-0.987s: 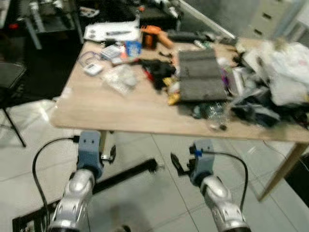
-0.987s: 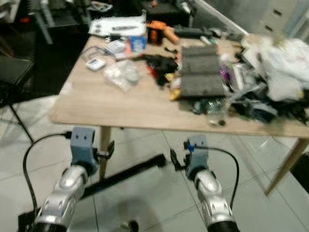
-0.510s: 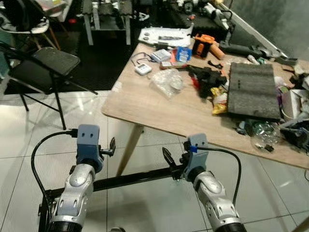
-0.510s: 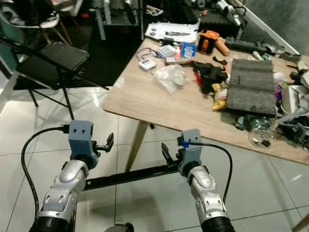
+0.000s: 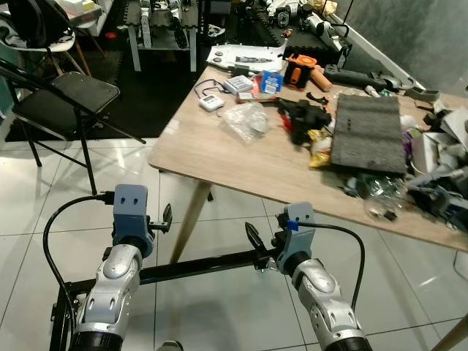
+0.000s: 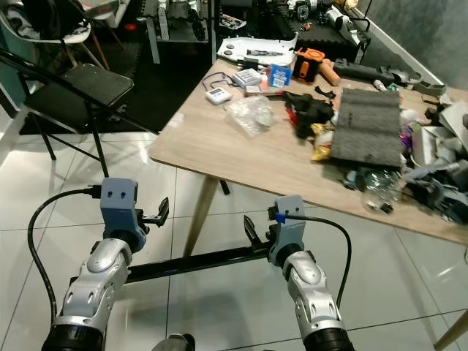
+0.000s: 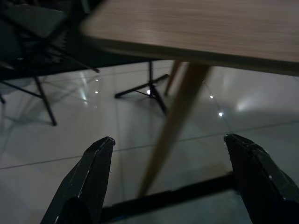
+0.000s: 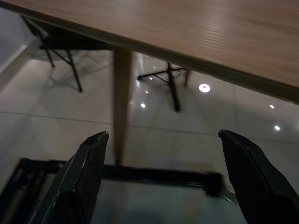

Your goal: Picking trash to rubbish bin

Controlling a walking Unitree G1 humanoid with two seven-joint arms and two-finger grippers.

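Right gripper (image 5: 256,247): held at table height over the tiled floor, short of the table edge, fingers spread wide and holding nothing.
Left gripper (image 5: 165,219): level with the right one, near the table leg (image 5: 189,220), also spread apart and empty.
Trash: a crumpled clear plastic bag (image 5: 247,121) lies on the table (image 5: 219,157) ahead of both grippers and about level with them; a yellow wrapper (image 5: 319,148) and a squashed clear bottle (image 5: 380,196) sit farther toward the right gripper's side.
Other clutter: an orange power tool (image 5: 301,69), a black tool (image 5: 303,117), a grey ridged mat (image 5: 367,132) and a small white device (image 5: 212,103), all around the bag.
Around: a black bar (image 5: 197,267) runs along the floor under the grippers; a folding chair (image 5: 67,93) stands well off to the left gripper's side.
Rubbish bin: I can't spot one from here.
Progress: looks like the very beginning. Nothing is picked up; reaching, grasping, finding the bin and dropping all remain.
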